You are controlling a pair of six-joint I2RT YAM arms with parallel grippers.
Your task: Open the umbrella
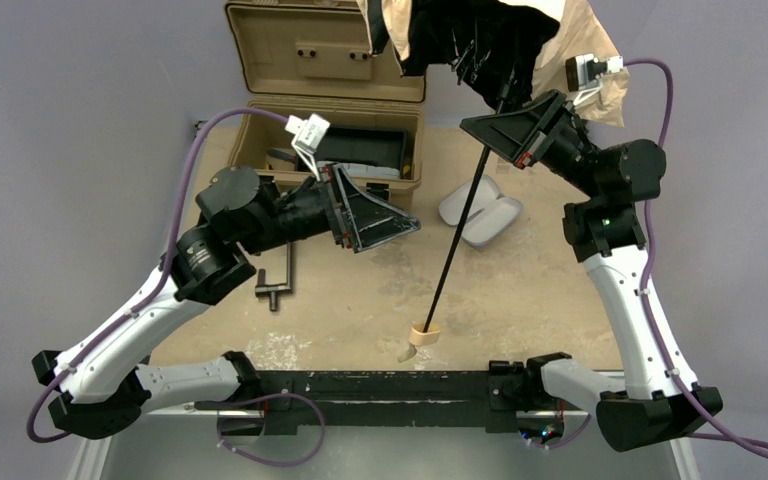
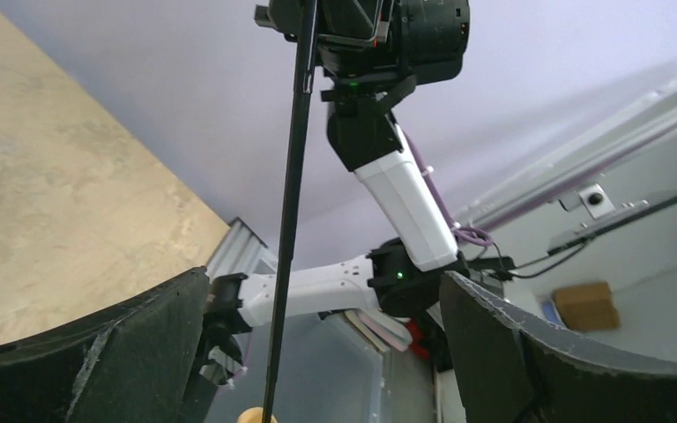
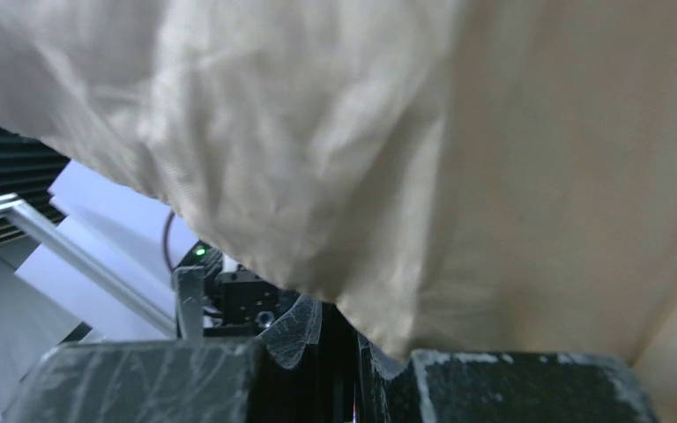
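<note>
Done: I judge the task partly done. The umbrella (image 1: 465, 215) has its shaft (image 1: 457, 245) drawn out long, and its canopy (image 1: 480, 40) is loosened but hangs crumpled, not spread taut.
Left to do: as I read it, the ribs have yet to be pushed out until the canopy locks wide.
Position: the canopy is up over the far edge of the table (image 1: 540, 290), cut off by the top view. The knob handle (image 1: 424, 333) is low by the middle of the near edge.
Axis: long axis along the shaft, slanting from far-right and high to near-left and low. The handle points toward me.
Right pincer (image 1: 510, 125): narrow, clamped on the shaft just under the canopy.
Left pincer (image 2: 317, 352): wide, holding nothing, beside the shaft and apart from it.
</note>
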